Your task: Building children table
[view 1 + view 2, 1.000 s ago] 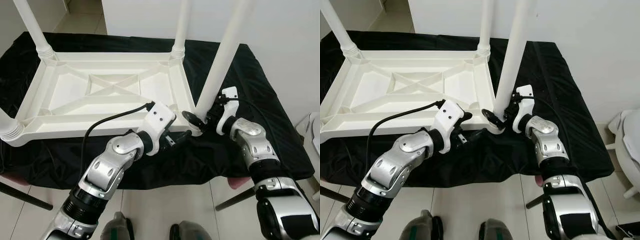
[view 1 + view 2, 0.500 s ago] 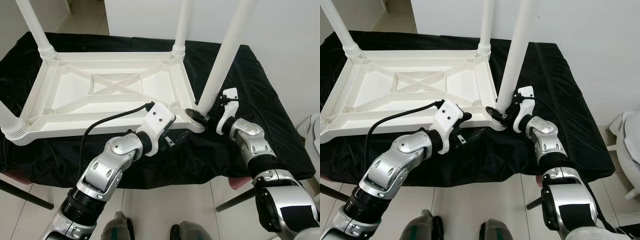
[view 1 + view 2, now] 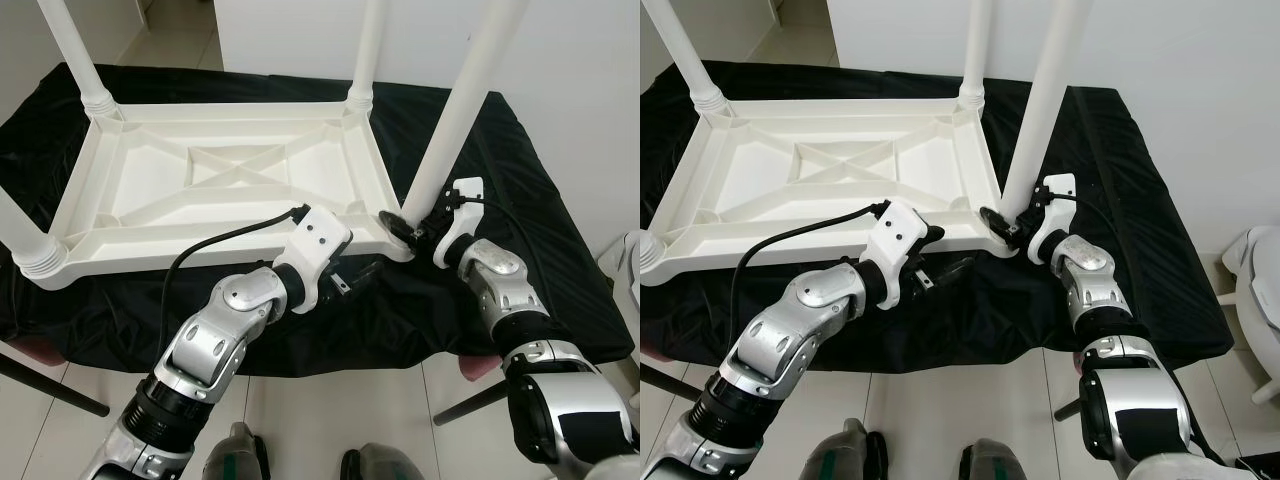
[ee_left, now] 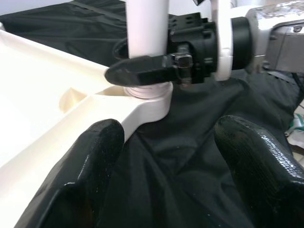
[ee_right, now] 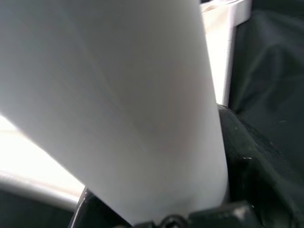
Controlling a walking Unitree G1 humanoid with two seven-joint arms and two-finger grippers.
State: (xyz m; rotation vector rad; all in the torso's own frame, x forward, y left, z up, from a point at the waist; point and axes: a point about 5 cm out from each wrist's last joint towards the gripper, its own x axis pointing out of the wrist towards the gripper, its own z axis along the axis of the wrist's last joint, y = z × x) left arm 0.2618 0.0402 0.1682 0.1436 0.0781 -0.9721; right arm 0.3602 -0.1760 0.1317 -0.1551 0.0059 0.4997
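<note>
Item 1, child's table top: white plastic, upside down on a table draped in black cloth. Ribbed underside faces up. Legs stand in the near-left corner, the far-left corner and the far-right corner.

Item 2, left tool: low over the cloth, just beside the near edge of the top, below the near-right corner. The left wrist view shows its two black fingers spread apart with only cloth between them; it holds nothing.

Item 3, fourth leg: white tube, standing in the near-right corner socket, leaning slightly. Whether it is fully seated cannot be told.

Item 4, right tool: pinching the fourth leg low down, right above the socket.

Handling note, as judgement: the step in hand looks like seating the last leg. It would go best with the leg brought upright over the socket before it is pressed or turned home. The grip should stay low for control. The left tool could steady the top's corner so that the top does not slide on the cloth.
</note>
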